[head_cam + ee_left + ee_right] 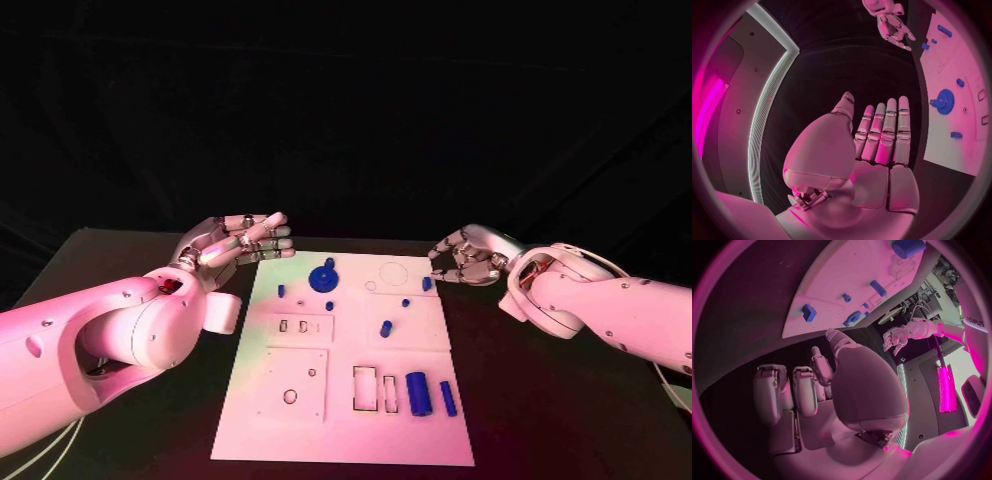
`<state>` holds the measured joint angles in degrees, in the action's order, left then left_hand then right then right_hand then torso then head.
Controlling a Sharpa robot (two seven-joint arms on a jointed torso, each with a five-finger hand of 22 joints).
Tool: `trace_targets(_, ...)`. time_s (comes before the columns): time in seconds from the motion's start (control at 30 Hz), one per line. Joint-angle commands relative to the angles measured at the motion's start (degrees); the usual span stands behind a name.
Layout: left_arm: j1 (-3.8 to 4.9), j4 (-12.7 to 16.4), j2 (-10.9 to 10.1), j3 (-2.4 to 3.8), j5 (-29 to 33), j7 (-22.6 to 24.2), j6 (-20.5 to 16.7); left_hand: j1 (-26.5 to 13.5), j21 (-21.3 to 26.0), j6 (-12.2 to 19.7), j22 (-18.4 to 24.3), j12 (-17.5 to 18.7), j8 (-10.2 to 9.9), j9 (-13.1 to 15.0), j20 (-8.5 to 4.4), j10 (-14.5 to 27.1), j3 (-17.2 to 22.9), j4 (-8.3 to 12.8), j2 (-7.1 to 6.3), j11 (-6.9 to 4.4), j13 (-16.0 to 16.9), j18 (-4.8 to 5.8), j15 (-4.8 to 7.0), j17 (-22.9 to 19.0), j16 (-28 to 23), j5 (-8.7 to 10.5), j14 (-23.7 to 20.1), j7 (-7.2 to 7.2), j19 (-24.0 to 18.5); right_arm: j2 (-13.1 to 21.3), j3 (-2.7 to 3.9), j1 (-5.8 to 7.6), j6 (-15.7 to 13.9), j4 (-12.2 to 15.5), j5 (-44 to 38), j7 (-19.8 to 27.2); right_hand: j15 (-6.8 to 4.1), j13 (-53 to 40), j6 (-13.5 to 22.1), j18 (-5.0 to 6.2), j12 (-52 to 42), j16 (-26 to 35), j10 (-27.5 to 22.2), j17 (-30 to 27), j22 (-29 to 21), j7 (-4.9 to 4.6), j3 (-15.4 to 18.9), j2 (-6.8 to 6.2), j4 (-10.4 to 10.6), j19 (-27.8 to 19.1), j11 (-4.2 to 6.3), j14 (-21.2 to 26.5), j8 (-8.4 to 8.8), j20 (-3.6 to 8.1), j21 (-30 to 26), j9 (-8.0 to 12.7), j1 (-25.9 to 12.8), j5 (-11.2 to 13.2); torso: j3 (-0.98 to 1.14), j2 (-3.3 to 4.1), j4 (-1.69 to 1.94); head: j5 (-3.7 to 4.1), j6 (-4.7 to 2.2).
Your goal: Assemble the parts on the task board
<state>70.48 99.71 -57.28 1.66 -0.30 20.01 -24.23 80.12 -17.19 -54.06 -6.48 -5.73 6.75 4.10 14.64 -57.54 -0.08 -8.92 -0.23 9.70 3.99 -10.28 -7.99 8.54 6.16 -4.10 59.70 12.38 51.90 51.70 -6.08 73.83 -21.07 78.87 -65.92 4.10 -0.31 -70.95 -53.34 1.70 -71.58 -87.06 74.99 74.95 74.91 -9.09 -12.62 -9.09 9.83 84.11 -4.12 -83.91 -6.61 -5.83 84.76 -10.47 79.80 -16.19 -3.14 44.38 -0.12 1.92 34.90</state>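
Black desk (130,260) under everything, with the white task board (346,420) lying flat in the middle. Left hand (242,240) raised just beyond the board's far left corner, fingers straight and side by side, holding nothing. Right hand (473,256) just beside the far right corner, fingers curled in toward the palm, with nothing visible in them. On the board: a blue gear (325,279) near the far edge, a thick blue cylinder (418,393) and a thinner blue pin (449,398) lying at the near right next to rectangular slots, and a few small blue parts scattered between. Probably the very start of the assembly, or a pause between two parts: nothing picked yet. Next move likely calls for lowering one hand over a loose part, perhaps the small blue one at the far right corner, and pinching it cleanly without pushing its neighbour.
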Motion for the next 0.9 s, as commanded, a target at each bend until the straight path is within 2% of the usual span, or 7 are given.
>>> trace_targets(0.03, 0.06, -0.05, 0.24, 0.04, 0.33, 0.3, 1.19, -0.02, 0.21, -0.08, 0.08, 0.38, -0.38, -0.08, -0.05, -0.11, -0.12, 0.27, 0.39, 0.48, -0.04, -0.26, -0.09, 0.09, -0.24, 0.19, -0.32, 0.37, -0.46, -0.3, -0.04, -0.57, 2.99, -0.74, 1.59, 2.47, 0.31, 0.17, 0.42, 0.15, 0.44, 0.4, -0.57, 8.5, 9.39, -0.12, 0.09, -0.23, -0.4, 0.84, -0.11, -4.52, 0.38, -0.36, -0.43, 0.09, 0.26, -0.31, 0.04, 0.03, 0.22, 0.3, 0.31)
trace_targets(0.1, 0.06, -0.14, 0.27, 0.04, 0.34, 0.29, 1.19, -0.02, 0.21, -0.08, 0.08, 0.38, -0.38, -0.08, -0.05, -0.11, -0.12, 0.27, 0.39, 0.48, -0.04, -0.26, -0.09, 0.09, -0.24, 0.19, -0.32, 0.37, -0.46, -0.43, -0.05, -0.87, 3.25, -1.22, 1.6, 2.47, 0.36, 0.26, 0.59, 0.18, 0.54, 0.42, -0.68, 8.46, 9.3, -0.18, 0.23, -0.32, -0.46, 0.76, -0.17, -4.51, 0.55, -0.39, -0.54, 0.13, 0.19, -0.4, 0.04, 0.02, 0.22, 0.29, 0.48)
trace_targets(0.3, 0.06, -0.38, 0.28, 0.04, 0.34, 0.29, 1.19, -0.02, 0.21, -0.08, 0.08, 0.38, -0.38, -0.08, -0.05, -0.11, -0.12, 0.27, 0.39, 0.48, -0.04, -0.26, -0.09, 0.09, -0.24, 0.19, -0.32, 0.37, -0.46, -1.12, -0.06, -1.51, 3.32, -2.56, 1.27, 2.18, 0.44, 0.56, 1.0, 0.22, 0.86, 0.43, -0.97, 8.47, 9.18, -0.3, 0.49, -0.39, -0.57, 0.64, -0.28, -4.5, 0.92, -0.45, -0.7, 0.2, 0.1, -0.55, -0.14, -0.08, 0.23, 0.41, 0.66)
trace_targets(0.5, 0.05, -0.48, 0.32, 0.04, 0.34, 0.29, 1.22, -0.02, 0.21, -0.08, 0.08, 0.38, -0.38, -0.08, -0.05, -0.11, -0.12, 0.27, 0.39, 0.48, -0.04, -0.26, -0.09, 0.09, -0.24, 0.19, -0.32, 0.37, -0.46, -2.37, -0.06, -2.11, 3.69, -4.15, 0.98, 1.97, 0.5, 0.91, 1.29, 0.27, 1.23, 0.43, -1.3, 8.49, 9.02, -0.36, 0.66, -0.41, -0.64, 0.5, -0.34, -4.5, 1.16, -0.5, -0.88, 0.26, 0.05, -0.61, -0.08, -0.05, 0.39, 0.32, 0.82)
trace_targets(0.77, 0.05, -0.58, 0.25, 0.04, 0.34, 0.28, 1.17, -0.02, 0.21, -0.08, 0.08, 0.38, -0.38, -0.08, -0.05, -0.11, -0.12, 0.27, 0.39, 0.48, -0.04, -0.26, -0.09, 0.09, -0.24, 0.19, -0.32, 0.37, -0.46, -3.61, -0.06, -2.92, 3.9, -5.67, 0.39, 1.81, 0.53, 0.8, 1.38, 0.26, 1.11, 0.4, -1.22, 8.56, 9.06, -0.4, 0.64, -0.26, -0.73, 0.53, -0.37, -4.52, 1.26, -0.53, -0.86, 0.26, 0.16, -0.7, -0.11, -0.07, 0.3, 0.2, 0.97)
trace_targets(0.9, 0.05, -0.59, 0.26, 0.04, 0.34, 0.27, 1.17, -0.02, 0.21, -0.08, 0.08, 0.38, -0.38, -0.08, -0.05, -0.11, -0.12, 0.27, 0.39, 0.48, -0.04, -0.26, -0.09, 0.09, -0.24, 0.19, -0.32, 0.37, -0.46, -4.08, -0.05, -3.06, 4.02, -6.3, 0.16, 1.65, 0.54, 0.63, 0.98, 0.23, 0.94, 0.36, -1.06, 8.63, 9.17, -0.37, 0.48, 0.14, -0.94, 0.62, -0.35, -4.53, 1.14, -0.57, -0.78, 0.15, 0.42, -0.79, -0.05, -0.06, 0.26, 0.07, 1.01)
